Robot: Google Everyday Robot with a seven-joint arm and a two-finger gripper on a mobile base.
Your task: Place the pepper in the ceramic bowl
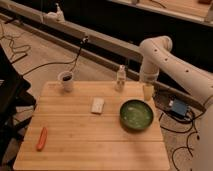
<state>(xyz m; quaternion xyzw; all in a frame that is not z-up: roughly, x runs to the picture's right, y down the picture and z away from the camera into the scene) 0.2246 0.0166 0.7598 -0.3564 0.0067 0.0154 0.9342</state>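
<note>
- You've got a matt, pale wooden slat table [100, 142].
- Your round dark-green ceramic bowl [136, 115]: glossy.
- The gripper [148, 93], just behind that bowl, on a smooth white arm [167, 56].

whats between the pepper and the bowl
Camera view: only bare tabletop; the white block sits farther back. The end effector hangs behind the bowl, far from the pepper.

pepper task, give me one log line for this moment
pepper: front left, untouched | bowl: right, no pepper inside | gripper: just behind bowl, far from pepper | stage: pick not started
</note>
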